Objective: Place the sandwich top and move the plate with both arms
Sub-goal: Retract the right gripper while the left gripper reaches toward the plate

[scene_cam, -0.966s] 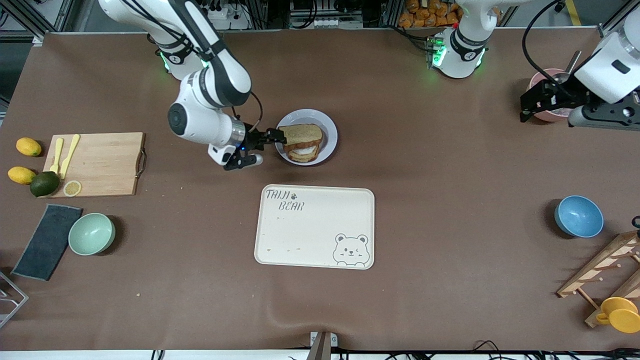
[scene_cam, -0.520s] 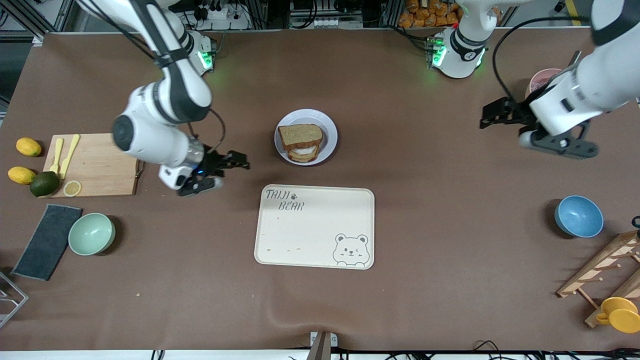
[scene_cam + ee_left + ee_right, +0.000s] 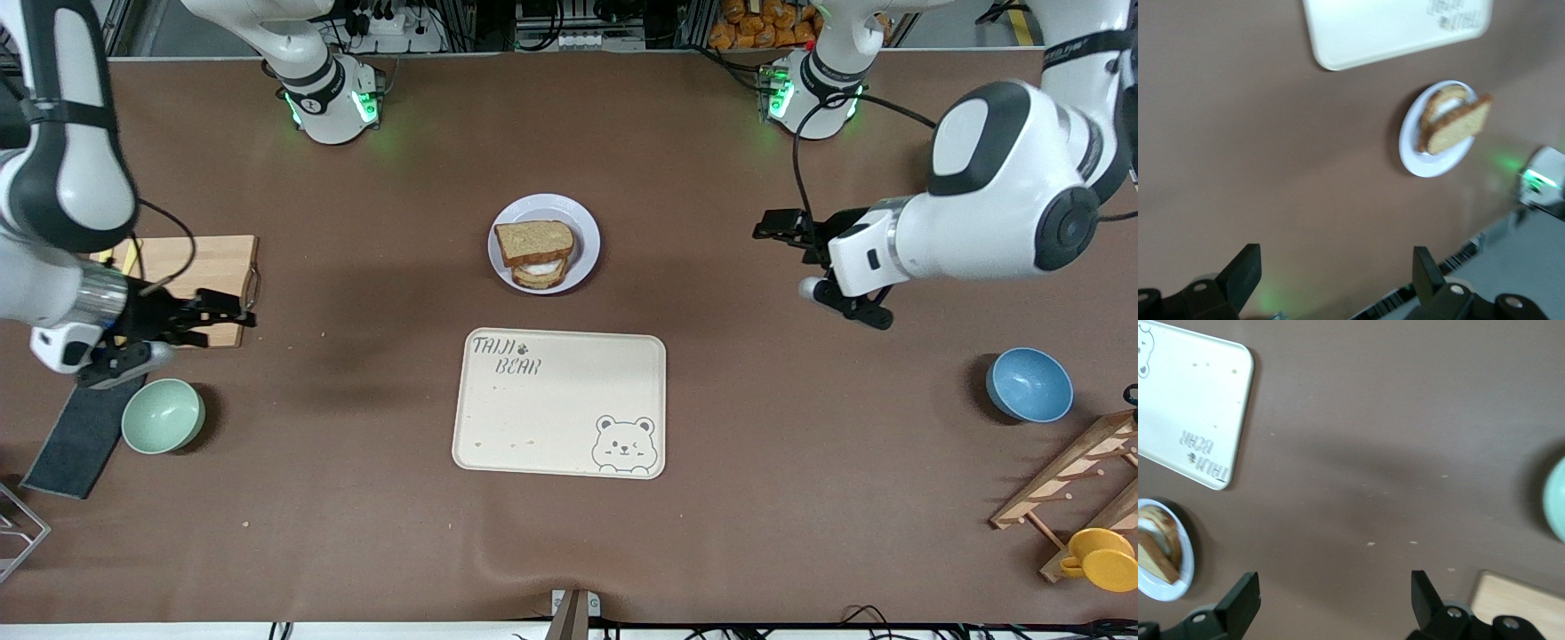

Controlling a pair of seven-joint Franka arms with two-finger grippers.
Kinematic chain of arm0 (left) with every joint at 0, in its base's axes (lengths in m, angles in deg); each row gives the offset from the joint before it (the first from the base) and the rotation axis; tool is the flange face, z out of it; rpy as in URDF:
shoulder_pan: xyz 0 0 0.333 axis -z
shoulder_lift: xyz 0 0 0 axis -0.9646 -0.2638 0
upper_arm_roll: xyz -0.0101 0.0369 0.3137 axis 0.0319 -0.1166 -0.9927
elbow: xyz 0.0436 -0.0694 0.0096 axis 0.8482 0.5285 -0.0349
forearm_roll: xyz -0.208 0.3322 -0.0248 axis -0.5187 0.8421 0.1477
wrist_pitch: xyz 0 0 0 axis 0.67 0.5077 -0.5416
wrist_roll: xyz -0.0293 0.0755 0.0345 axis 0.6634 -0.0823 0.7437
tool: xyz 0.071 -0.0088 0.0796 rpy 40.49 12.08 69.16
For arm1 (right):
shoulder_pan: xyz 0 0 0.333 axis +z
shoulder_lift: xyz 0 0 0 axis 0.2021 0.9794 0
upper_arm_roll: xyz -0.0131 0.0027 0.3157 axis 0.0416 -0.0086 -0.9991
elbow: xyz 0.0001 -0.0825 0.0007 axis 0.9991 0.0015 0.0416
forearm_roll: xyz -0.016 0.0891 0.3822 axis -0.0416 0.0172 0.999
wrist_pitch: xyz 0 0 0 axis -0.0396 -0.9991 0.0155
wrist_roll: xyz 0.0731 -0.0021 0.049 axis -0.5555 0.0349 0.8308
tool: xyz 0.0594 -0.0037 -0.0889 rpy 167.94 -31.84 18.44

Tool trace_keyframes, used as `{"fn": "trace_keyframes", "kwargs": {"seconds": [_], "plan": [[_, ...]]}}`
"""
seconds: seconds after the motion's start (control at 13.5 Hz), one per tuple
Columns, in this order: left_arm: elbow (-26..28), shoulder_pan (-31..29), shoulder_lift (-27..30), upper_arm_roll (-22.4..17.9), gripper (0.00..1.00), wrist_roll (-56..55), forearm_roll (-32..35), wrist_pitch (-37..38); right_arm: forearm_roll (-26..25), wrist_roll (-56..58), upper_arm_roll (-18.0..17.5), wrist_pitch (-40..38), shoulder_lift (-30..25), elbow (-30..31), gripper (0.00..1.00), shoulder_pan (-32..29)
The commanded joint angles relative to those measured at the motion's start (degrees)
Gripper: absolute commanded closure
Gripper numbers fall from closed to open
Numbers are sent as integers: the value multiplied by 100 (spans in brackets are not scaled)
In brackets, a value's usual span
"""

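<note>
The sandwich top (image 3: pixel 533 239), a brown wholegrain slice, lies on the egg-topped slice on the plate (image 3: pixel 589 233), farther from the front camera than the bear tray. The left wrist view shows the slice (image 3: pixel 1460 125) on the plate (image 3: pixel 1413 147). The plate's edge also shows in the right wrist view (image 3: pixel 1186 568). My right gripper (image 3: pixel 233 313) is open and empty over the cutting board's corner, well away from the plate. My left gripper (image 3: pixel 766 227) is open and empty over bare table, toward the left arm's end from the plate.
The cream bear tray (image 3: pixel 558 404) lies nearer the camera than the plate. A cutting board (image 3: pixel 191 267), green bowl (image 3: pixel 163 415) and dark cloth (image 3: pixel 76 444) lie at the right arm's end. A blue bowl (image 3: pixel 1029 384), wooden rack (image 3: pixel 1067 480) and yellow cup (image 3: pixel 1101 558) are at the left arm's end.
My right gripper has let go of the sandwich top on the stack and pulled back to the cutting board. My left gripper has swung in from the table's end toward the plate.
</note>
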Motion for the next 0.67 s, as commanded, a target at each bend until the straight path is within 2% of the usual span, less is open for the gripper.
{"fn": "trace_keyframes", "kwargs": {"seconds": [0.0,0.15,0.3,0.45,0.59], "plan": [[28,32,-331,-11,0,488,-449,-36,-211,375,-129,-384,50,-695,0,-291],[150,6,-577,-11,0,1048,-669,-167,-859,-45,-138,-1795,-222,-1528,0,-265],[632,-29,-587,-12,0,1550,-906,-525,-1021,-1401,-129,-2861,-582,-1857,0,-159],[1150,-64,-578,-12,0,2218,-1160,-1009,-1397,-2119,-85,-3189,-1003,-1797,0,112],[1407,49,-604,-12,0,2317,-1425,-1536,-1556,-2480,12,-3393,-1311,-1770,0,253]]}}
